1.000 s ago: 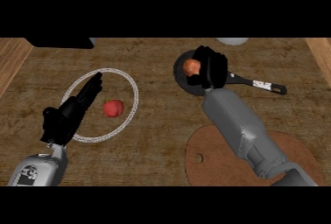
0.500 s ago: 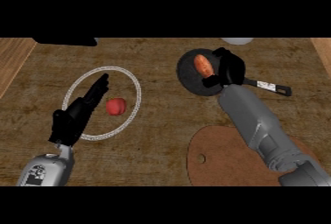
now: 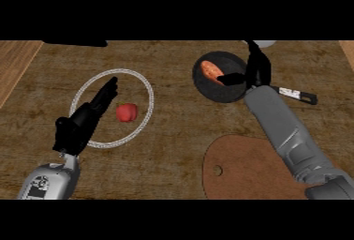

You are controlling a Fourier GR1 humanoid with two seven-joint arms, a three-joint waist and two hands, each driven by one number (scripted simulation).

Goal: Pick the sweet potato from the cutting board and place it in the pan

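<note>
Spanning view: dark wood-grain counter (image 3: 173,140); brown cutting board (image 3: 256,171) lower right.

Dim, even light lies over the dark brown wood-grain counter (image 3: 173,140); where it comes from cannot be told; the white ring on the counter is among the brightest surfaces; the grey right forearm (image 3: 280,122) carries a soft pale sheen along its length; the round black pan (image 3: 221,93) and the black right hand (image 3: 254,70) are so close in tone that their outlines are hard to part; the orange sweet potato (image 3: 211,70) stands out vividly against the pan; cast shadows are too faint to trace.
</note>
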